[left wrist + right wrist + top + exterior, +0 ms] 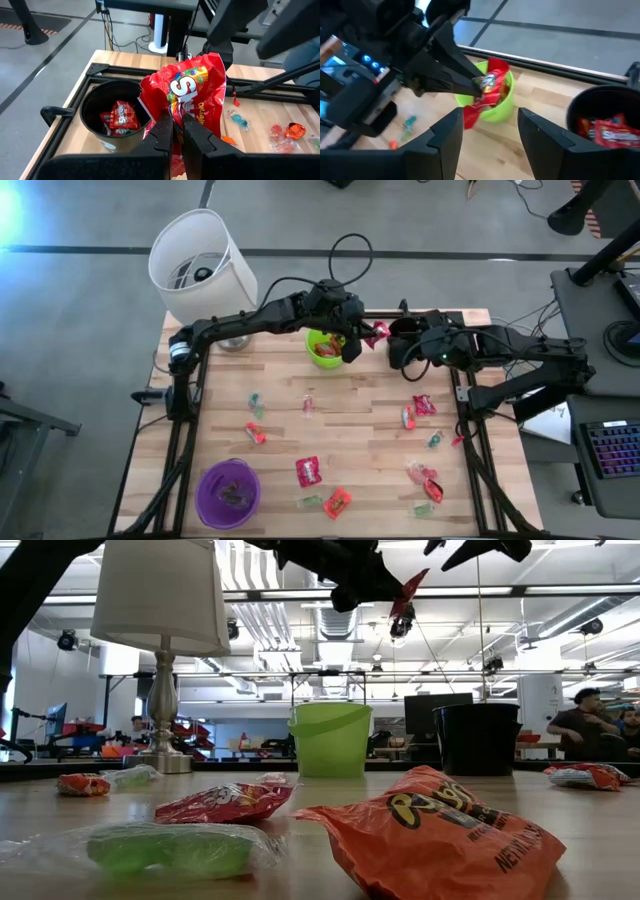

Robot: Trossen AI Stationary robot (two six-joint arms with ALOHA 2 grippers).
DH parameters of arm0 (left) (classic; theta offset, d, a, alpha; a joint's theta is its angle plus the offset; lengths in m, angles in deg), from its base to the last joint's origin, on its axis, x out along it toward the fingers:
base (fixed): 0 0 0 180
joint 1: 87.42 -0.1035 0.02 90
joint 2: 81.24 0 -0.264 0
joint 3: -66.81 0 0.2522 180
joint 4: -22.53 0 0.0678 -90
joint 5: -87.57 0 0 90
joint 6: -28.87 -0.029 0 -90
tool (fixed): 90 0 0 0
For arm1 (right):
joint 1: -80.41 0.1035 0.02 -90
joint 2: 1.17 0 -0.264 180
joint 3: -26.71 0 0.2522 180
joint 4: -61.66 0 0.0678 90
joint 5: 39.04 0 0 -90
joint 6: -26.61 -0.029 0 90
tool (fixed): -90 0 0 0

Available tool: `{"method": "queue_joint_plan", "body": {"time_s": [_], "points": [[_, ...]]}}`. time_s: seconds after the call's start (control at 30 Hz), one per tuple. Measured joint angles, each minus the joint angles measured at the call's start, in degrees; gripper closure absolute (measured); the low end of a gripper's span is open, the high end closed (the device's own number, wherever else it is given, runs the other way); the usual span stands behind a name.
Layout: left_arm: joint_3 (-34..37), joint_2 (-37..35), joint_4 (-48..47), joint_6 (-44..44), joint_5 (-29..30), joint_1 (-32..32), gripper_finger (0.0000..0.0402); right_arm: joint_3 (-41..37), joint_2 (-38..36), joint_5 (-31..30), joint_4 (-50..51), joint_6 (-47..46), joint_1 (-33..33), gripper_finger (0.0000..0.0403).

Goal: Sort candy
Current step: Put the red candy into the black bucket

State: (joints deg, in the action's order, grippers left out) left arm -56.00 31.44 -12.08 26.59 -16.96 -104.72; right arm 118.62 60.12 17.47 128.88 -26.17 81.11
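- You had three cups: green cup (325, 348), black cup (404, 340), purple cup (229, 492).
- Your left gripper (177, 131) was clamped on one red Skittles packet (192, 95), held in the air between green and black cups, long axis roughly vertical.
- Your right gripper (487, 132) was open close beside it, holding nothing.
- Roughly fourteen candies (309, 471) lay scattered on the table (360, 420).

The left gripper (177, 131), fingers closed, pinches a red Skittles packet (192, 95) above the wooden table (260, 112). Beside it, a black cup (92, 107) holds another red packet (120, 117); small wrapped candies (287, 135) lie nearby.
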Motion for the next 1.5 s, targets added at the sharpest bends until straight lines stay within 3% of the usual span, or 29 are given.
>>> {"method": "queue_joint_plan", "body": {"time_s": [0.6,0.73,1.03,1.5], "points": [[0.0,0.0,2.8,0.0,-1.7,0.1,0.0401,-0.2,5.8,-2.9,-5.0,1.2,-5.6,0.0222],[0.0,0.0,2.8,0.0,-1.5,0.0,0.0401,-0.2,5.9,-2.8,-5.6,2.8,-6.0,0.0256],[0.0,0.0,2.8,-0.2,-0.8,-0.5,0.0401,-0.1,5.9,-2.1,-6.3,4.7,-6.0,0.0383],[0.0,0.0,3.5,-0.3,1.3,-1.0,0.0379,0.1,5.5,-1.4,-6.5,7.9,-6.1,0.039]]}}
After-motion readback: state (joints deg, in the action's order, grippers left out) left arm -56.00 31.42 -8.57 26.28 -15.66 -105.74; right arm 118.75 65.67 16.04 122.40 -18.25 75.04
